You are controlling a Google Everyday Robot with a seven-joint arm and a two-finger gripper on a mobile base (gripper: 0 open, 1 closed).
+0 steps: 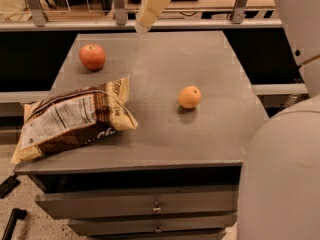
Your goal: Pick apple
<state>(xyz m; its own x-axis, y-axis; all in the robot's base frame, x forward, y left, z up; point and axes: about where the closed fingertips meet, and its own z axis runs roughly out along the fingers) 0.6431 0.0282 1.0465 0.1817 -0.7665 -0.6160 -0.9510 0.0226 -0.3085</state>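
This looks like a lab or workshop: a grey bench point(210, 134) with drawers point(125, 204), metal rails point(119, 4) behind; the end effector point(145, 20) hangs above the bench's far edge.

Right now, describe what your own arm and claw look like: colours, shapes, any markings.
The claw, at the top of the view above the far edge of the table, is pale cream, flat and elongated, unmarked. The arm fills the right side: smooth, rounded, light grey shells with a thin seam and a small dark dot. No cables show.
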